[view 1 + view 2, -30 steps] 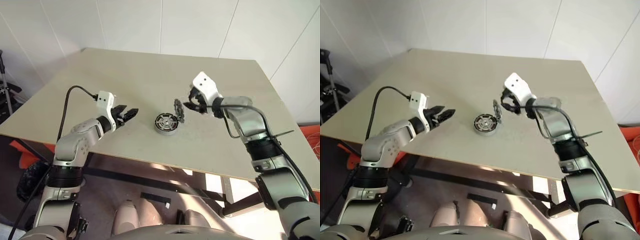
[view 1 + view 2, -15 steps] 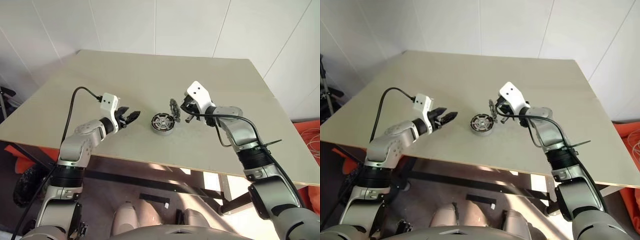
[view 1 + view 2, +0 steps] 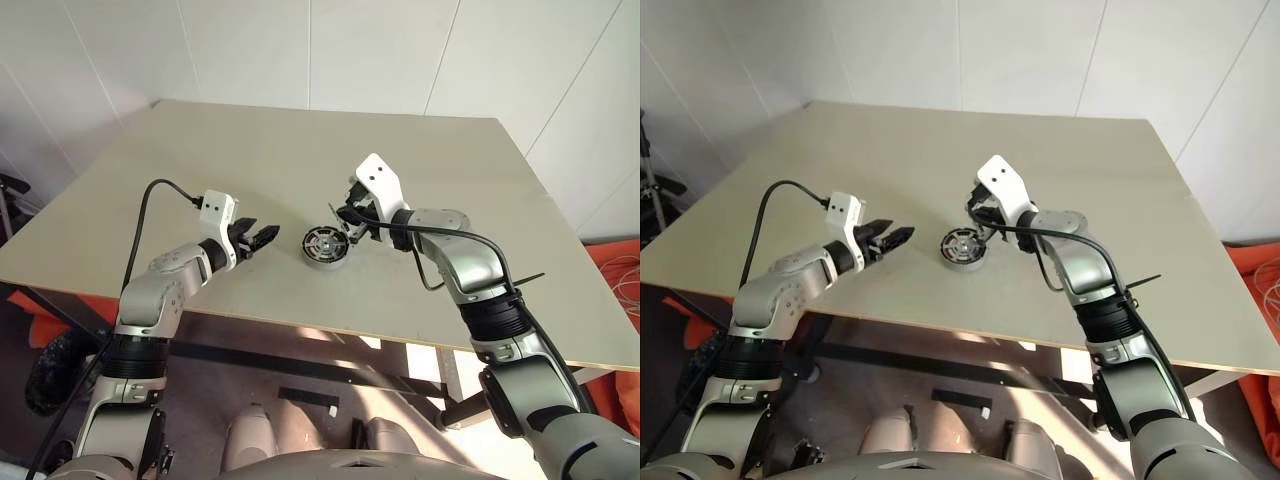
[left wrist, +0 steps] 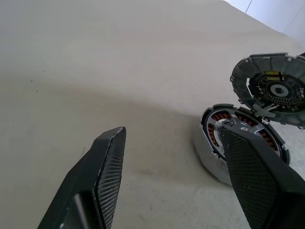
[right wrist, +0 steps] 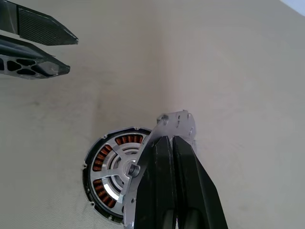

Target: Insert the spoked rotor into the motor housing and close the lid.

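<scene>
The motor housing (image 3: 325,246) lies mid-table, coppery windings (image 5: 101,160) showing. The silver spoked rotor (image 5: 118,161) sits inside it. My right gripper (image 3: 350,216) is shut, pressing against the lid's outer face. The lid stands tilted on edge just above the housing's right rim. In the right wrist view the lid's pale edge (image 5: 177,125) pokes out past the closed fingers (image 5: 159,162). My left gripper (image 3: 262,237) hovers open a short way left of the housing, holding nothing, with its fingers (image 4: 110,160) pointing toward the housing.
The pale table (image 3: 300,150) is bare apart from the motor parts. Its front edge (image 3: 330,335) runs close below both arms, and white walls stand behind it. A black cable (image 3: 150,200) loops off my left wrist.
My right gripper has moved left and is pushing the lid, which already stood at the housing's right rim, over toward the housing. The left gripper has stayed put and open. The camera view shifted.
</scene>
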